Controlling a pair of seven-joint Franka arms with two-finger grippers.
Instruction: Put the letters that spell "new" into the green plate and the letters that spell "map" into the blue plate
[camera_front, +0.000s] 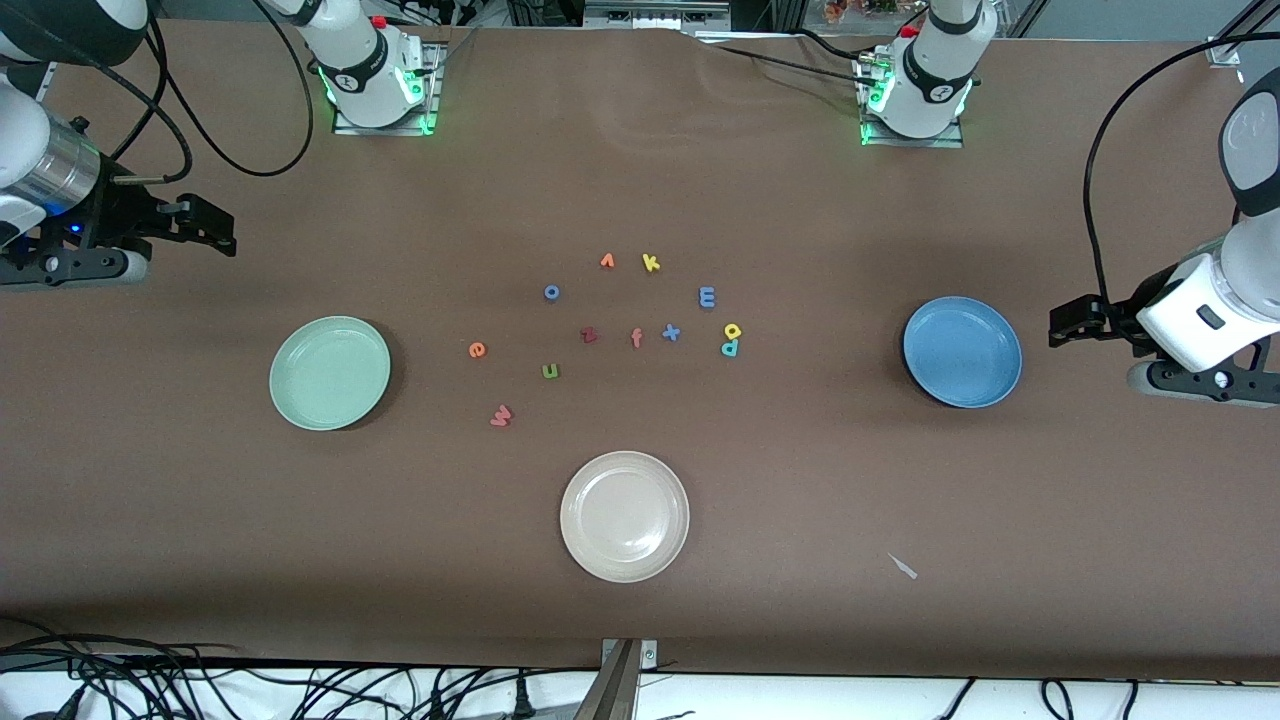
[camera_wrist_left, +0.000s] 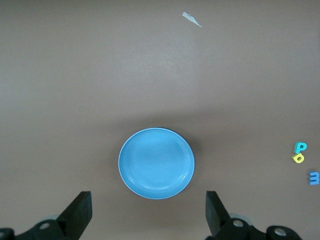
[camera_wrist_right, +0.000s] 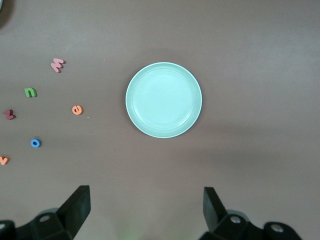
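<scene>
The green plate (camera_front: 330, 372) (camera_wrist_right: 163, 99) lies toward the right arm's end of the table, the blue plate (camera_front: 962, 351) (camera_wrist_left: 156, 163) toward the left arm's end; both hold nothing. Between them lie the orange e (camera_front: 477, 349) (camera_wrist_right: 77, 110), green n (camera_front: 550, 371) (camera_wrist_right: 30, 92), pink w (camera_front: 501, 415) (camera_wrist_right: 57, 64), blue m (camera_front: 707, 296) (camera_wrist_left: 314, 178), yellow a (camera_front: 733, 330) (camera_wrist_left: 298, 158) and teal p (camera_front: 730, 348) (camera_wrist_left: 300, 147). My right gripper (camera_front: 222, 235) (camera_wrist_right: 146, 207) hangs open beside the green plate. My left gripper (camera_front: 1062, 326) (camera_wrist_left: 148, 210) hangs open beside the blue plate.
A cream-white plate (camera_front: 624, 515) lies nearer the front camera. Other letters sit among the task's: yellow k (camera_front: 651, 262), orange v (camera_front: 607, 261), blue o (camera_front: 551, 292), dark red z (camera_front: 589, 334), salmon f (camera_front: 636, 338), blue x (camera_front: 671, 332). A paper scrap (camera_front: 903, 566) lies near the front edge.
</scene>
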